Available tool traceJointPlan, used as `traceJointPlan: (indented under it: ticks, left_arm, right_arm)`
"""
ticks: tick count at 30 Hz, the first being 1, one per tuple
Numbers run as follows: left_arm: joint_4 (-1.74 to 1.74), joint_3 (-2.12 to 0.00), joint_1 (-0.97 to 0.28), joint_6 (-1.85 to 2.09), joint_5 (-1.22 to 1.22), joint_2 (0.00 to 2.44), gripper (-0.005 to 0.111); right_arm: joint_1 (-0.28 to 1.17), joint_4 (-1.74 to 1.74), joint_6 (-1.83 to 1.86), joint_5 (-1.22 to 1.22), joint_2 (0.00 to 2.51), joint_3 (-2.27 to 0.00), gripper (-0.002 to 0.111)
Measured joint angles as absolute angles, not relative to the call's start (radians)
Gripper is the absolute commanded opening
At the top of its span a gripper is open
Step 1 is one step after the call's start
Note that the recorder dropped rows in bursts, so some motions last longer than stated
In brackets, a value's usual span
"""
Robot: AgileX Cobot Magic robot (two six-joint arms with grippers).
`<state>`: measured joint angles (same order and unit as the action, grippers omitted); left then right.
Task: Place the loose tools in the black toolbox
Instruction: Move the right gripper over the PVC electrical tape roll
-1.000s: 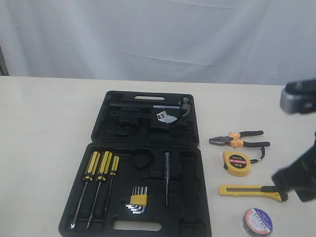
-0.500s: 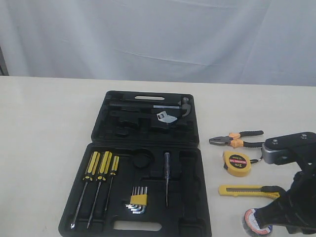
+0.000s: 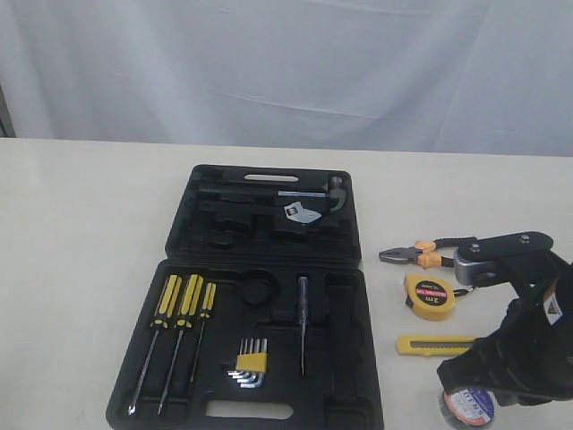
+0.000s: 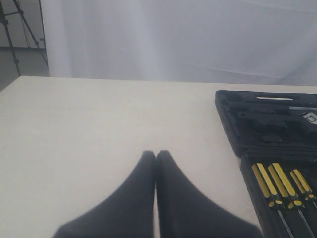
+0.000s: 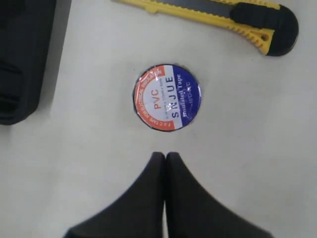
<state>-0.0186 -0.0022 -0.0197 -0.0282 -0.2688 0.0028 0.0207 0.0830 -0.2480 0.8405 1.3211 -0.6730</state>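
In the exterior view the black toolbox (image 3: 345,358) lies open in the middle of the surface (image 3: 81,224), with the screwdrivers (image 3: 183,300) and hex keys (image 3: 251,363) seated in its lower half. The loose tools lie in a column to its right. The pliers (image 3: 421,253) are uppermost, then the tape measure (image 3: 431,296), then the utility knife (image 3: 434,344). The tape roll (image 3: 467,405) sits at the bottom edge of the frame. The right arm (image 3: 524,340) hangs over the lower right and partly hides the roll and the knife's handle.

In the left wrist view the left gripper (image 4: 156,153) shows at bottom centre with its fingers pressed together over bare surface. The toolbox is along the right edge, well clear of it, so this arm looks idle.

In the right wrist view the right gripper (image 5: 165,156) has its fingers together, holding nothing. Its tips are just short of the tape roll, which lies flat, label up, in the middle of the frame. The knife runs along the top and a toolbox corner shows at upper left.

The step in hand appears to be picking up the roll. The fingers should part wider than the roll before going down, and centre over it first. Since the label seems to cover the core, gripping across the outer wall is likely the safer hold. The round recess in the toolbox's lower half looks like its place.
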Motion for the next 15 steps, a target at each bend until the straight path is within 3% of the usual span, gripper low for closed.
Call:
traceJointPlan:
  ticks: [4, 7, 11, 15]
  left_arm:
    - [-0.019, -0.002, -0.020, -0.028, -0.269, 0.003, 0.000]
    - [-0.019, -0.002, -0.020, -0.028, -0.269, 0.003, 0.000]
    - [-0.019, -0.002, -0.020, -0.028, -0.269, 0.003, 0.000]
    - [-0.019, -0.002, -0.020, -0.028, -0.269, 0.003, 0.000]
  right_arm:
    - [0.021, 0.083, -0.264, 0.839, 1.321, -0.673, 0.003]
    - [0.021, 0.083, -0.265, 0.838, 1.321, -0.673, 0.020]
    - [0.021, 0.083, -0.265, 0.837, 1.321, -0.673, 0.055]
    - [0.021, 0.085, -0.265, 0.832, 1.321, -0.673, 0.066]
